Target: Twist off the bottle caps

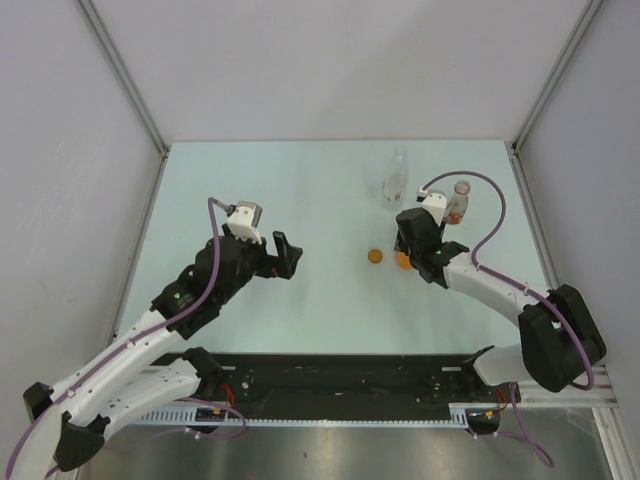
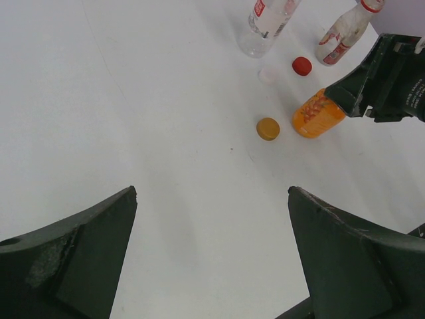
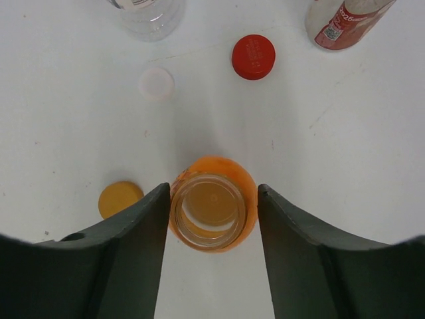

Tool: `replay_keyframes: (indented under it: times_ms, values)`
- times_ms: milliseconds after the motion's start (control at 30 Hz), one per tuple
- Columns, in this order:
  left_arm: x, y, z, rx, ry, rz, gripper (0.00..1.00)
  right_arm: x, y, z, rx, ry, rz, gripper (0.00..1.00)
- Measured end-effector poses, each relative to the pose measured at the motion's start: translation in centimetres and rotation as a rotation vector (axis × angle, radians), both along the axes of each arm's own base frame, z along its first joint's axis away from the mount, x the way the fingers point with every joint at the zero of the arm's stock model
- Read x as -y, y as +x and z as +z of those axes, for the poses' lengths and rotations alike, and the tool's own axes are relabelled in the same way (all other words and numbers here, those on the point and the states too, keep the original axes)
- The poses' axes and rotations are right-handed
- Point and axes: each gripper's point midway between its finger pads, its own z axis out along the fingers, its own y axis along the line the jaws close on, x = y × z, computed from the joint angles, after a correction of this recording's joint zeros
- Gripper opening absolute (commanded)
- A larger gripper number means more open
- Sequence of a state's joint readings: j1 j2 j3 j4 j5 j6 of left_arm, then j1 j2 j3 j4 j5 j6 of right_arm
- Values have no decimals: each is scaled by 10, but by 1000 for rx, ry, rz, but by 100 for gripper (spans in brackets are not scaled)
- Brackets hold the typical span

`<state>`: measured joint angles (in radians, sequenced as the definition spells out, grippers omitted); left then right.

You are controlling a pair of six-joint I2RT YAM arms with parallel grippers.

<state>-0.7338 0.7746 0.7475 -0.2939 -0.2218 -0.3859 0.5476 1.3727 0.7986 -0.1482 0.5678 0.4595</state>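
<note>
The squat orange bottle (image 3: 211,211) stood uncapped between the right fingers (image 3: 136,256), which flanked it closely; whether they gripped it I could not tell. It looked empty, light and thin-walled, best held low on its body. Its orange cap (image 3: 120,199) lay just left of it, and the red cap (image 3: 253,56) and white cap (image 3: 157,82) lay beyond. The left fingers (image 2: 86,259), spread wide, held nothing.

Black left gripper (image 1: 288,252): is holding its fingers (image 2: 80,252) spread wide, reaching forward.
Black right gripper (image 1: 414,256): is pointing downward, fingers narrowly apart.
</note>
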Motion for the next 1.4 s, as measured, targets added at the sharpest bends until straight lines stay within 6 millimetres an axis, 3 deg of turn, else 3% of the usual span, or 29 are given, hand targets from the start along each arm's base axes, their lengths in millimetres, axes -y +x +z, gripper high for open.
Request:
replay_keyframes:
  times_ms: [400, 567, 700, 833, 900, 1000, 1133, 1300, 1400]
  values:
    - [2, -1, -1, -6, -2, -8, 100, -2, -6, 9, 10, 10, 10, 77]
    - [2, -1, -1, -8, -4, -6, 100, -10, -16, 30, 45, 33, 46, 82]
    - [1, 0, -1, -8, -2, -2, 100, -25, -30, 71, 106, 66, 98, 87]
    - [-4, 2, -4, -13, 16, 24, 100, -43, -50, 145, 253, 156, 170, 89]
    - [-7, 4, -6, -19, 32, 46, 100, -49, -70, 181, 334, 215, 223, 89]
    - [-12, 8, -6, -28, 59, 81, 99, -49, -94, 206, 389, 257, 266, 89]
    - [-14, 15, -8, -58, 68, 90, 100, -50, -116, 202, 397, 236, 301, 89]
    - [-34, 29, -26, -155, 50, 151, 100, -70, -154, 165, 361, 159, 441, 90]
    - [-37, 30, -27, -169, 38, 162, 100, -84, -172, 166, 388, 132, 526, 91]
